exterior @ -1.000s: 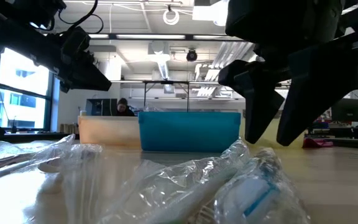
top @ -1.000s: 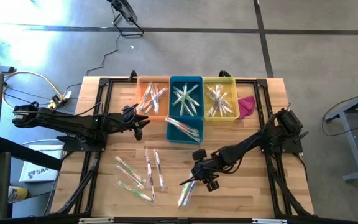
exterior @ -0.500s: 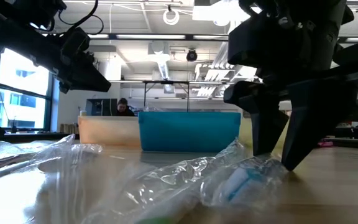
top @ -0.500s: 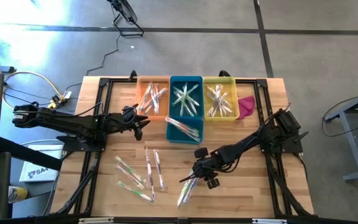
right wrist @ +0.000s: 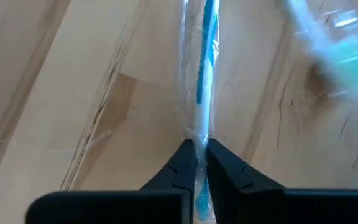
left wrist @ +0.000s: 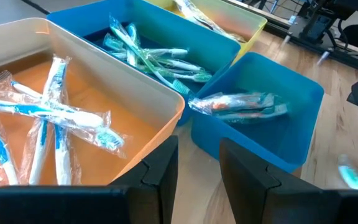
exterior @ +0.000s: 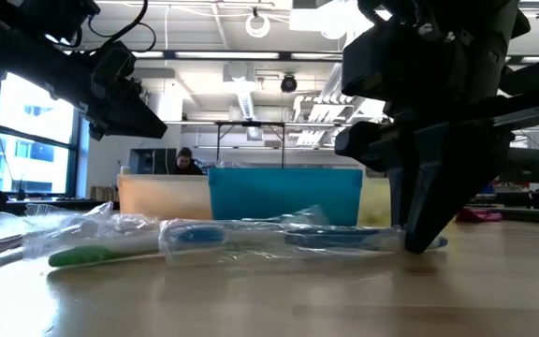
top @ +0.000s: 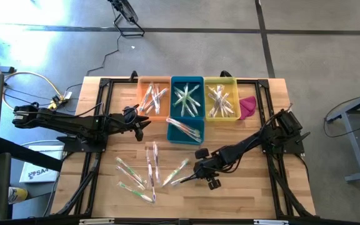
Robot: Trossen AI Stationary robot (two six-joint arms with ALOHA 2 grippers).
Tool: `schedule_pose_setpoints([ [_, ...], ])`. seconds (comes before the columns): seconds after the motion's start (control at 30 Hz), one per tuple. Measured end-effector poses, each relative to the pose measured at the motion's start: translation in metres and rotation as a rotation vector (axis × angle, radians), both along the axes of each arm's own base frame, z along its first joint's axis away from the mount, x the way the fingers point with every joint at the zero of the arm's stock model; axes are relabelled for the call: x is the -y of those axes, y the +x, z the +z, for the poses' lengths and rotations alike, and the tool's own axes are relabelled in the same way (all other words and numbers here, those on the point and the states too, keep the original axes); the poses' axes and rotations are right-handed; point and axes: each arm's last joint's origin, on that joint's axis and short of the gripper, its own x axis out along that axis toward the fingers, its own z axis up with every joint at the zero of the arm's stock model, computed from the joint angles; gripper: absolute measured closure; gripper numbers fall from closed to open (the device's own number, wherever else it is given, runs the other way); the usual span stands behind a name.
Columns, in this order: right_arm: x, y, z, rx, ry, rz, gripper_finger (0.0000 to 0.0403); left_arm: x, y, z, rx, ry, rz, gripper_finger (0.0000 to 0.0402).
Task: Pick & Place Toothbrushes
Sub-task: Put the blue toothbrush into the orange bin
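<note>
Pinching 1 light, slippery wrapped toothbrush by its end, my right end effector is closed; I am gripping the thin neck.

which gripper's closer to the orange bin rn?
Left. The left gripper hovers just beside the orange bin, at its near-left corner. The right gripper is across the table, down on the wood, shut on a wrapped toothbrush.

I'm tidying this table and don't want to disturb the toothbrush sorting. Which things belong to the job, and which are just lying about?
Part of the job:
- loose toothbrushes
- blue toothbrush in the right gripper
- orange bin, teal bin, yellow bin, small blue bin

Lying about:
- pink cloth
- cables
</note>
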Motion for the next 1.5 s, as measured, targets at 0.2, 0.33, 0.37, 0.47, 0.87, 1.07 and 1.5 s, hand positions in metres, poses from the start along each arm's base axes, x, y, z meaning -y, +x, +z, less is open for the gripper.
schedule_pose_setpoints([
  [0.2,-0.001,-0.001,0.000,-0.017,0.029,0.036,0.0382,0.000,0.000,0.000,0.001,0.000,0.000,0.0289],
  [0.33,0.000,-0.004,0.005,-0.025,0.045,0.046,0.0388,0.000,0.000,0.000,0.001,0.000,0.000,0.0289],
  [0.37,0.000,-0.006,0.007,-0.034,0.048,0.048,0.0388,0.000,0.000,0.000,0.000,0.000,0.000,0.0289],
  [0.47,0.002,-0.009,0.020,-0.012,0.053,0.048,0.0389,0.000,0.000,0.000,0.000,0.000,0.000,0.0289],
  [0.87,0.019,-0.030,0.098,0.227,-0.003,-0.047,0.0389,0.000,0.000,0.000,0.012,-0.017,0.006,0.0289],
  [1.07,0.042,-0.041,0.136,0.397,-0.099,-0.185,0.0389,0.000,0.000,0.001,0.053,-0.097,0.037,0.0289],
  [1.5,0.104,-0.027,0.156,0.555,-0.234,-0.455,0.0389,0.000,0.004,0.014,0.264,-0.223,0.067,0.0289],
])
